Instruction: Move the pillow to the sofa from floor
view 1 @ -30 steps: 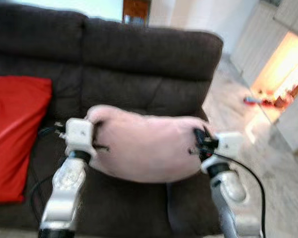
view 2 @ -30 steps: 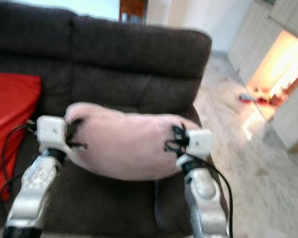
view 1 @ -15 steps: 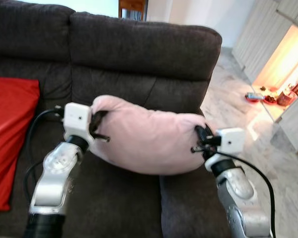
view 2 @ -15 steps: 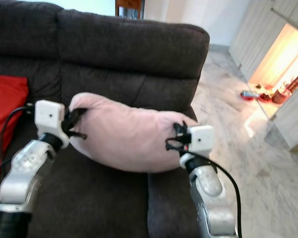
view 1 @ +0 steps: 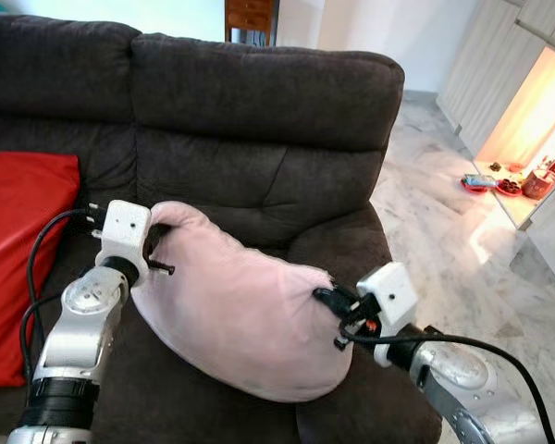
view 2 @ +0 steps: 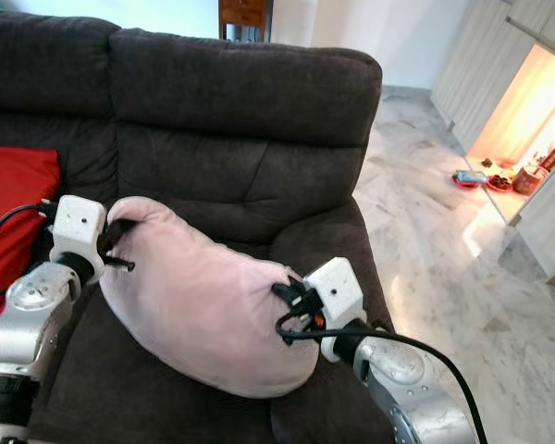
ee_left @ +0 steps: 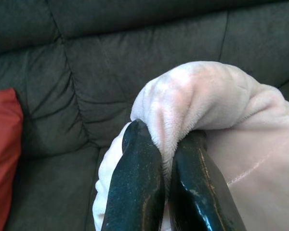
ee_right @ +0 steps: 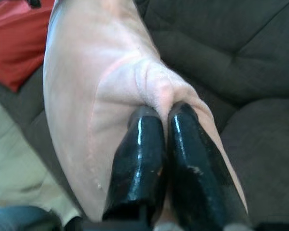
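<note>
Left eye view: pink pillow (view 1: pixel 236 324) on sofa (view 1: pixel 259 120), its ends pinched by left pincer (view 1: pixel 155 252) and right pincer (view 1: pixel 331 319).

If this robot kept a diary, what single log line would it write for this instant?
left end effector: shut on pink pillow | right end effector: shut on pink pillow | pillow: low over dark sofa seat | red cushion: on sofa, robot's left

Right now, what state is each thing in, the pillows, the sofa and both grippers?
Pink pillow: pinched at both ends, sagging onto the sofa seat.
Left gripper: shut on the pillow's corner.
Right gripper: shut on the opposite corner.
Red pillow: lying on the sofa.
Sofa: upright.
</note>
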### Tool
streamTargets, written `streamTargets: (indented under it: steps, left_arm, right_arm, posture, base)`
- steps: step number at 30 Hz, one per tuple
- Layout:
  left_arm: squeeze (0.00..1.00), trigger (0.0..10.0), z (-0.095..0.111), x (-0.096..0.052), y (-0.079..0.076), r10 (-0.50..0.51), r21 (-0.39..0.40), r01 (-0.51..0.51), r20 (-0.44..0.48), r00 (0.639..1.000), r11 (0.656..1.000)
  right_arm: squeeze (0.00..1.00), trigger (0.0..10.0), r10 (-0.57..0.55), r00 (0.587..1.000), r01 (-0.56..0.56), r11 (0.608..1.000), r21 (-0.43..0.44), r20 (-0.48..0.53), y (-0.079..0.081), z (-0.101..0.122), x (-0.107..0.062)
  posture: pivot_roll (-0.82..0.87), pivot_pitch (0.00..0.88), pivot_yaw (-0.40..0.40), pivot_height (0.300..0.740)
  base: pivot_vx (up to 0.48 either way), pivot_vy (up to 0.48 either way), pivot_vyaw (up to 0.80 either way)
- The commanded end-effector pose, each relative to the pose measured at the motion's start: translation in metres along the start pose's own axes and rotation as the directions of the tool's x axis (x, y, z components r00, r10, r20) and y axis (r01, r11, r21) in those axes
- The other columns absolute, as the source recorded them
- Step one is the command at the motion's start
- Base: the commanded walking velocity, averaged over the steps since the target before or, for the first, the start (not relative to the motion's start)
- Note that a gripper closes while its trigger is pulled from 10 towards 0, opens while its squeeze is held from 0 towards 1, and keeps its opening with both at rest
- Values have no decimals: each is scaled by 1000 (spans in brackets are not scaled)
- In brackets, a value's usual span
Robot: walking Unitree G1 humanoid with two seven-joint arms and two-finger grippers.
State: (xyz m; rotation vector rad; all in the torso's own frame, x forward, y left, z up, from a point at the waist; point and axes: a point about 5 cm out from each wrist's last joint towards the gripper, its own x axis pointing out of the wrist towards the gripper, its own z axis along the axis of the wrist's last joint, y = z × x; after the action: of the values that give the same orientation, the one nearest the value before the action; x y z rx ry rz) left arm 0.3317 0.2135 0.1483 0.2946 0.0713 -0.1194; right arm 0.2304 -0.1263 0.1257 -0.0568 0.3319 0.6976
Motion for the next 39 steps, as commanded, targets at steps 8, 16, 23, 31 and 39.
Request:
streamTargets:
  steps: [8, 16, 23, 31, 39]
  left_arm:
    - [0, 10000, 46, 39, 4, 53, 123, -71, 146, 988, 990]
    - [0, 10000, 48, 65, -33, -155, -6, 156, 84, 984, 988]
    - [0, 10000, 59, 72, -86, -422, -45, 428, 101, 901, 903]
    - [0, 10000, 78, 74, -114, -474, -13, 484, 183, 861, 875]
    - [0, 10000, 86, 80, -110, -403, 17, 407, 182, 897, 913]
  right_arm:
    - [0, 10000, 75, 996, -79, 991, 108, 42, 12, 19, -5]
    - [0, 10000, 139, 990, -139, 983, 119, 9, 21, 17, -14]
    - [0, 10000, 103, 991, -120, 961, 249, 80, 17, 19, -23]
    - [0, 10000, 52, 979, -133, 893, 431, 195, 20, 15, -32]
    - [0, 10000, 30, 979, -127, 865, 486, 204, 26, 13, -32]
  posture:
    - [22, 0, -110, 740]
    - [5, 0, -104, 740]
    - [-24, 0, -98, 740]
    - [-28, 0, -90, 740]
    - [-46, 0, -82, 740]
  base:
    - [0, 0, 0]
    - [0, 0, 0]
    - [0, 0, 0]
    - [0, 0, 0]
    - [0, 0, 0]
